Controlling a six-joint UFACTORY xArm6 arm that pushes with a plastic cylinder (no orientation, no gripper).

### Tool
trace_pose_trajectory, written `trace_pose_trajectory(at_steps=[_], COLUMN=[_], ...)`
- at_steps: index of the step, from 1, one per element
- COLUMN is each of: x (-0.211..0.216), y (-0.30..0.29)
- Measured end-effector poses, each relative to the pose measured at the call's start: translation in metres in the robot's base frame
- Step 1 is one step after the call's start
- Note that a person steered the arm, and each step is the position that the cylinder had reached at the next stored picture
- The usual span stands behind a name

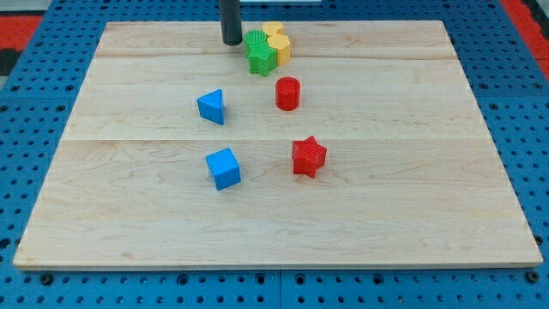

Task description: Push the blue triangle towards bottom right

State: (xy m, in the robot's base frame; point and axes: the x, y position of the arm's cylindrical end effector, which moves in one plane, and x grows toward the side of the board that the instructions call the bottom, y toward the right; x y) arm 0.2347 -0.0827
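The blue triangle (pixel 211 106) lies on the wooden board (pixel 129 206), left of centre in the upper half. My tip (pixel 232 42) rests near the board's top edge, above and slightly to the right of the blue triangle, well apart from it. The tip stands just left of a cluster of green and yellow blocks, close to the green round block (pixel 255 39).
A green star (pixel 262 58) and two yellow blocks (pixel 278 41) are bunched at the top centre. A red cylinder (pixel 287 93) stands right of the triangle. A blue cube (pixel 223 168) and a red star (pixel 309 156) lie lower down.
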Motion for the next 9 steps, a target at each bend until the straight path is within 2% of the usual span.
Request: trace_pose_trajectory(at_steps=[2,5,6,8,9], x=[0.002,0.071,0.107,0.151,0.172], y=[-0.017,-0.017,0.012,0.052,0.030])
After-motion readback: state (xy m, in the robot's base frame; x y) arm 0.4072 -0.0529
